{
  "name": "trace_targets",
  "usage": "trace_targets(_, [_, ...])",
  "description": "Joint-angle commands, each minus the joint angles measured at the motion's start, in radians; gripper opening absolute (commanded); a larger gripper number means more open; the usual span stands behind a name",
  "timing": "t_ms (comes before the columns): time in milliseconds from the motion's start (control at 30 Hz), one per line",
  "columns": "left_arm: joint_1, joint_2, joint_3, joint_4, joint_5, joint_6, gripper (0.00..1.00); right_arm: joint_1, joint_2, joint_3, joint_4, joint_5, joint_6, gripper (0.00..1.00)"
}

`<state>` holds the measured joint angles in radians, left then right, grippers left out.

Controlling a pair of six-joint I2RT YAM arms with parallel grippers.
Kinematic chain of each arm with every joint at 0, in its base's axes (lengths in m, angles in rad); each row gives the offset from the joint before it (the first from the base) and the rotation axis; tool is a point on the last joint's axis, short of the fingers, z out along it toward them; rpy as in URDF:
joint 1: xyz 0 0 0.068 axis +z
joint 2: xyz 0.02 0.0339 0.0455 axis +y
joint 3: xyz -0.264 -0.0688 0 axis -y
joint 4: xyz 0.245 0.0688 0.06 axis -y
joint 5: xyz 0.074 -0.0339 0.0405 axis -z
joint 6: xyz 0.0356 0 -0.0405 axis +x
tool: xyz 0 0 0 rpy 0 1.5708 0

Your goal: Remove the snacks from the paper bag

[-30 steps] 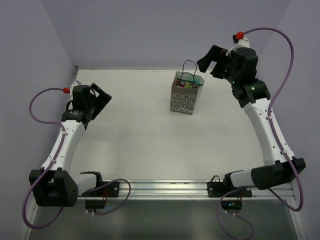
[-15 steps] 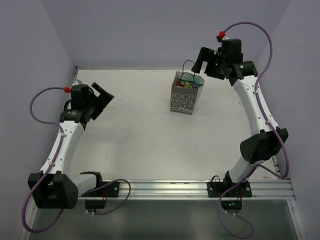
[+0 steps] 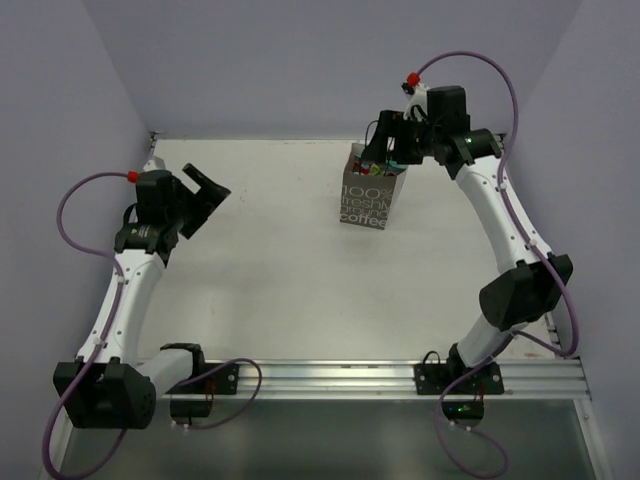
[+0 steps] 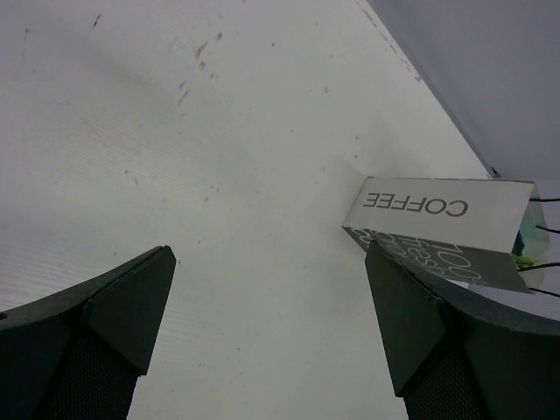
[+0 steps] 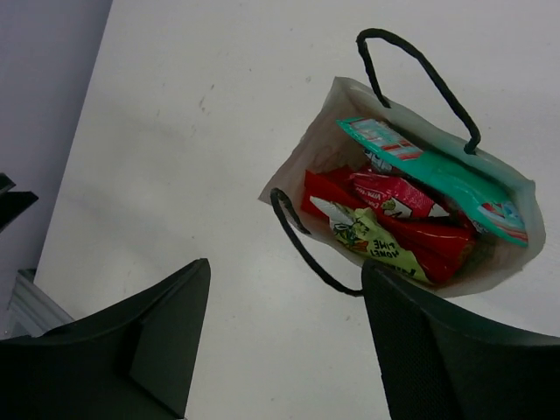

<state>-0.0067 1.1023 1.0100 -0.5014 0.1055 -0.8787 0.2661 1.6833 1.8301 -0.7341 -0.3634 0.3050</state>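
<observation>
Right gripper [image 5: 284, 265]: two dark fingers at 7 and 5 o'clock, jaws spread wide. Small grey-beige paper bag [image 5: 317, 162] at 2 o'clock from frame centre, mouth open, white inside, on white table [image 5: 201, 131]. Thin black loop handles: one [image 5: 420, 66] at bag's 12 o'clock, other [image 5: 306, 249] at 8 o'clock. Inside:
- flat teal foil packet [image 5: 437, 171] along 2 o'clock wall
- bright red packet [image 5: 437, 241]
- small pink-red packet [image 5: 394, 197] on top
- green-yellow printed packet [image 5: 372, 241] at 6 o'clock

Lilac wall [image 5: 35, 70] at 10 o'clock.
</observation>
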Motion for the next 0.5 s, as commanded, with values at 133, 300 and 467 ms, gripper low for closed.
trace_targets(133, [0.007, -0.025, -0.007, 0.035, 0.074, -0.031, 1.0, 0.004, 0.023, 0.038, 0.025, 0.037, -0.067, 0.63])
trace_targets(300, [0.007, -0.03, -0.001, 0.041, 0.091, -0.031, 1.0, 0.004, 0.068, 0.087, -0.007, 0.069, -0.089, 0.57])
trace_targets(467, [0.007, -0.033, -0.001, 0.04, 0.091, -0.028, 1.0, 0.015, 0.05, 0.049, 0.005, 0.115, -0.099, 0.34])
